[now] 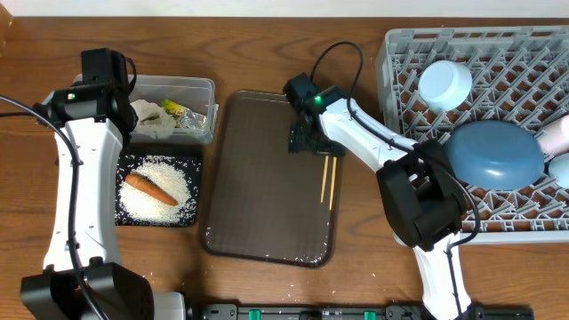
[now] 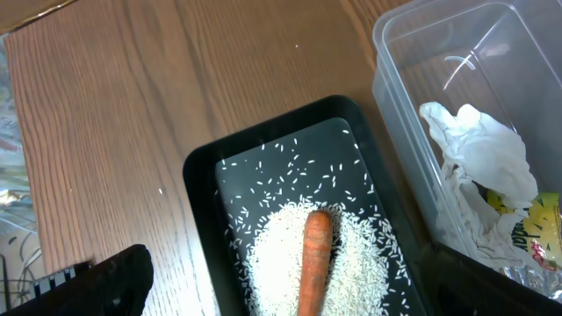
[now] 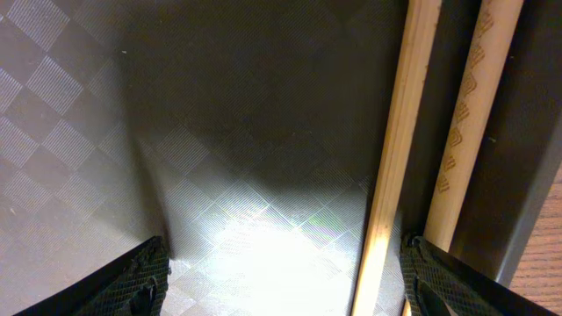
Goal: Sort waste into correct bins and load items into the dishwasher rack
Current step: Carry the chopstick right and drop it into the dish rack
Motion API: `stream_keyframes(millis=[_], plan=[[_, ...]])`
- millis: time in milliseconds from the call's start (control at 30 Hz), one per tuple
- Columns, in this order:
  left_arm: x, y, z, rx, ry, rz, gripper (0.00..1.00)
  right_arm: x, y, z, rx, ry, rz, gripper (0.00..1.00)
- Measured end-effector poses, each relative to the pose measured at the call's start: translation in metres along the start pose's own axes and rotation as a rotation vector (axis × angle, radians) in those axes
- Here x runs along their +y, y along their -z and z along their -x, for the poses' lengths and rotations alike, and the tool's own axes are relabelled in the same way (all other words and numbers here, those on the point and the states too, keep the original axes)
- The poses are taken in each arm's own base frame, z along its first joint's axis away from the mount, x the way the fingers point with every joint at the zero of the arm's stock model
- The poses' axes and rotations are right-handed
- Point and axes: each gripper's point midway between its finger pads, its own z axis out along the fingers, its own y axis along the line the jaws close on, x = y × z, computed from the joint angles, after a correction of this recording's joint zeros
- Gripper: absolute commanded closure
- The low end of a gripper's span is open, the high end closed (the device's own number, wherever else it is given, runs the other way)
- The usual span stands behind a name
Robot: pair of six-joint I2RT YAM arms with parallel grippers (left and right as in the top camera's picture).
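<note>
Right gripper (image 3: 283, 263) — jaws apart, empty, chopsticks (image 3: 393, 175) near its right finger; seemingly binned: rice (image 1: 171, 203), carrot (image 1: 149, 188); racked: plate (image 1: 494, 153) — chopsticks outstanding.

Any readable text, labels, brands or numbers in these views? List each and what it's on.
No text can be read in any view.
Yellow-green packet in the clear tub: dark print, blurred and cut off by the frame edge, unreadable.
Chopsticks on the brown tray: one carries a row of chevron-like marks, which are decoration, not letters or numbers.
Dishwasher rack, plate and cups: no markings visible.
</note>
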Motion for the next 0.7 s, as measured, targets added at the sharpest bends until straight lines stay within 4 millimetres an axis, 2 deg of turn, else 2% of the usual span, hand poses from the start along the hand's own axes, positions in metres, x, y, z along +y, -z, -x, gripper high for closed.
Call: stream_keyframes(millis=[133, 200, 267, 433, 467, 700], plan=[[0.000, 0.000, 0.000, 0.000, 0.000, 0.000, 0.02, 0.000, 0.000, 0.000, -0.002, 0.002, -0.001, 0.39], [0.000, 0.000, 0.000, 0.000, 0.000, 0.000, 0.02, 0.000, 0.000, 0.000, -0.002, -0.001, -0.002, 0.55], [0.000, 0.000, 0.000, 0.000, 0.000, 0.000, 0.02, 0.002, -0.001, 0.000, -0.004, 0.004, -0.001, 0.67], [0.000, 0.000, 0.000, 0.000, 0.000, 0.000, 0.02, 0.018, -0.002, -0.007, -0.021, 0.037, 0.003, 0.96], [0.000, 0.000, 0.000, 0.000, 0.000, 0.000, 0.02, 0.023, -0.002, -0.008, -0.026, 0.042, 0.007, 0.99], [0.000, 0.000, 0.000, 0.000, 0.000, 0.000, 0.02, 0.041, -0.001, -0.020, -0.032, 0.087, 0.013, 0.99]])
